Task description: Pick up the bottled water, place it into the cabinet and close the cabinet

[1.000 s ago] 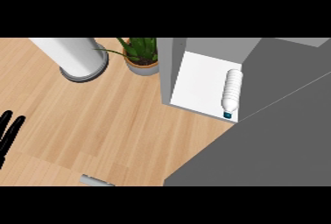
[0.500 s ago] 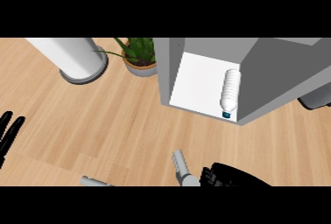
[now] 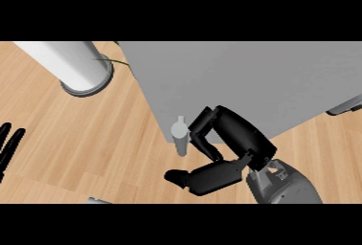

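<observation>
Much of the view taken up by a pale wooden surface (image 3: 84,143), planks running on a slant, grain fine and matte. Spreads over the upper right as a flat, smooth grey panel, the cabinet (image 3: 254,81), its front a plain sheet with straight edges and one sharp lower corner. Stands at upper left as a white, glossy cylinder (image 3: 67,60) on a round grey base.

Comes in from the lower right as a grey forearm (image 3: 283,186), rounded and metallic, ending in the right hand (image 3: 240,136): black, blocky, hard-shelled, fingers (image 3: 201,129) curled and closed on nothing that shows, tips just beside the handle; contact cannot be told. Rests at the left edge, the left hand (image 3: 7,148), thin black fingers straight and open.

Sits at the panel's lower left edge, a short silvery bar handle (image 3: 179,139), rounded at the top. Peeks out beside the cylinder, one thin green leaf (image 3: 118,61).

Bottled water nowhere visible; position cannot be told.
</observation>
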`<action>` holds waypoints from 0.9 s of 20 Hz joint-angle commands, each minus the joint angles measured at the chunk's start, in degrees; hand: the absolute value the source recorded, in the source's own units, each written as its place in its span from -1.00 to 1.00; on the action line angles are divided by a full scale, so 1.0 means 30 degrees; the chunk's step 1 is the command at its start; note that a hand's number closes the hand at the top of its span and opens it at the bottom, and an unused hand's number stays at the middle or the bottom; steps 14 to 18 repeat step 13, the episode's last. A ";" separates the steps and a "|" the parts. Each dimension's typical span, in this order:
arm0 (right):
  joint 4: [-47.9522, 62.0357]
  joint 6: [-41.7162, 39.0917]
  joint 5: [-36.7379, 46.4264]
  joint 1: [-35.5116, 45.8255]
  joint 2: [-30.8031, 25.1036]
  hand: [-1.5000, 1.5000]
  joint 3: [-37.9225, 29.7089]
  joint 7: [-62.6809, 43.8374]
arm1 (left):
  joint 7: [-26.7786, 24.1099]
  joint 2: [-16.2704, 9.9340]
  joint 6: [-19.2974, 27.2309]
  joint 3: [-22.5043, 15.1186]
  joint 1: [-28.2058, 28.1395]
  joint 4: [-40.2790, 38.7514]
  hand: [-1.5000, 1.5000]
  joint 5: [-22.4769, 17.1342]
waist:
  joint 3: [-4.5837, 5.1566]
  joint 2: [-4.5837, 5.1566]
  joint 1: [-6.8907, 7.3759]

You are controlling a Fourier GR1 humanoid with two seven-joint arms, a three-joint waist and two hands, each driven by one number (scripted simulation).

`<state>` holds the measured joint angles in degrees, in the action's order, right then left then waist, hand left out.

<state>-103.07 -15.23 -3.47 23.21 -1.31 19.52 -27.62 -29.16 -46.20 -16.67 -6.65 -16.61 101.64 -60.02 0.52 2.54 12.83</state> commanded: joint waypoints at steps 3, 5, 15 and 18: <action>0.4648 0.4244 0.0110 0.5349 0.0423 1.00 -0.2220 -0.0344 | -0.0186 0.0122 -0.0061 0.0283 -0.0103 -0.0185 -1.00 -0.0078 | -0.0075 -0.0107 -0.0192; 0.6267 0.5572 -0.0252 0.6356 0.0428 1.00 -0.2678 0.0270 | -0.0069 0.0151 -0.0377 0.0115 -0.0090 -0.0351 -1.00 -0.0171 | -0.0085 0.0064 -0.0099; 0.8561 0.8212 -0.1949 0.8676 0.0435 -1.00 -0.3067 -0.0034 | -0.0093 0.0147 -0.0450 0.0336 -0.0293 -0.0530 -1.00 -0.0123 | -0.0118 -0.0061 -0.0463; 0.8561 0.8212 -0.1949 0.8676 0.0435 -1.00 -0.3067 -0.0034 | -0.0093 0.0147 -0.0450 0.0336 -0.0293 -0.0530 -1.00 -0.0123 | -0.0118 -0.0061 -0.0463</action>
